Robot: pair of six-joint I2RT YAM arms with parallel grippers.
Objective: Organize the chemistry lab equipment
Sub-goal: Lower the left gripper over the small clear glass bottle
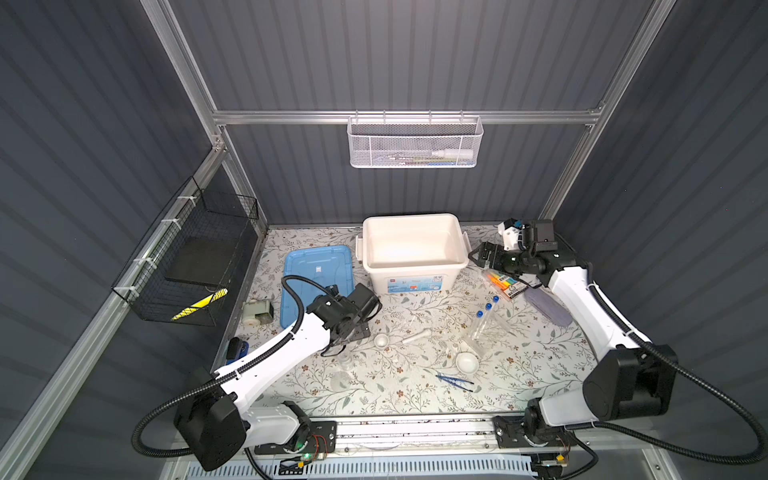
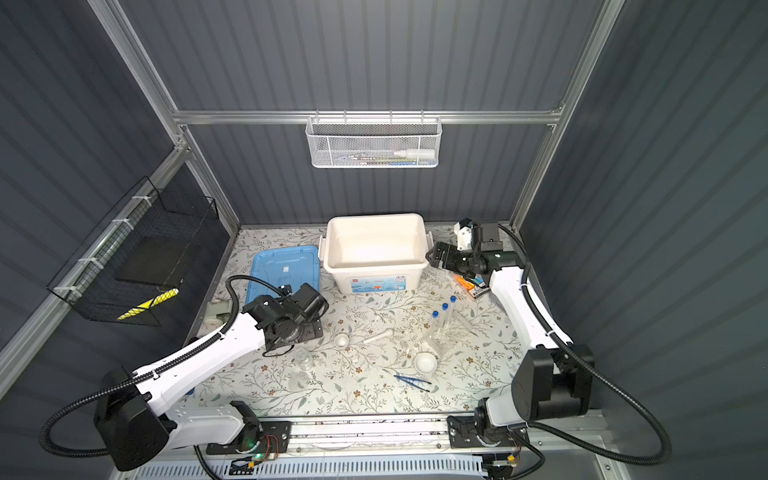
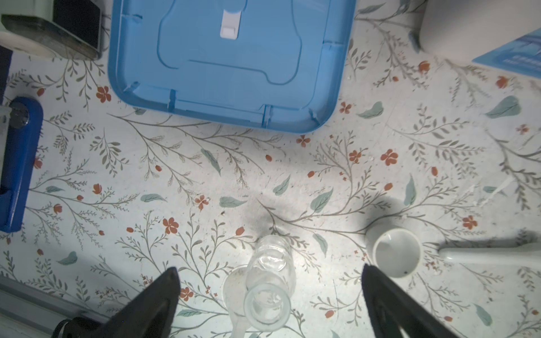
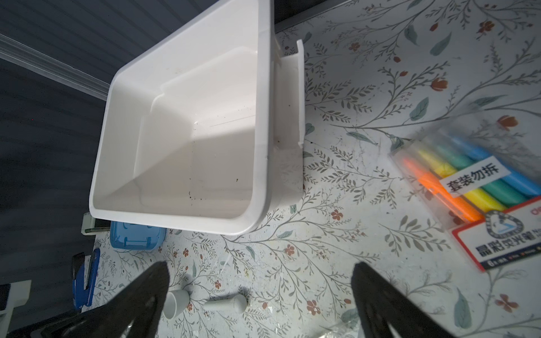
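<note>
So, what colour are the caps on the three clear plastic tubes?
Blue. The small round caps on the clear plastic tubes show best in a top view.

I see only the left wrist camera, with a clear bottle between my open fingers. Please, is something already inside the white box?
Observer: No, the white box holds no equipment.
Operator: Where is the right gripper?
Observer: The right gripper is open and empty, beside that box's handle.
Operator: And the tubes?
Observer: The three blue-capped tubes sit in the clear rack, right of the pestle.
</note>
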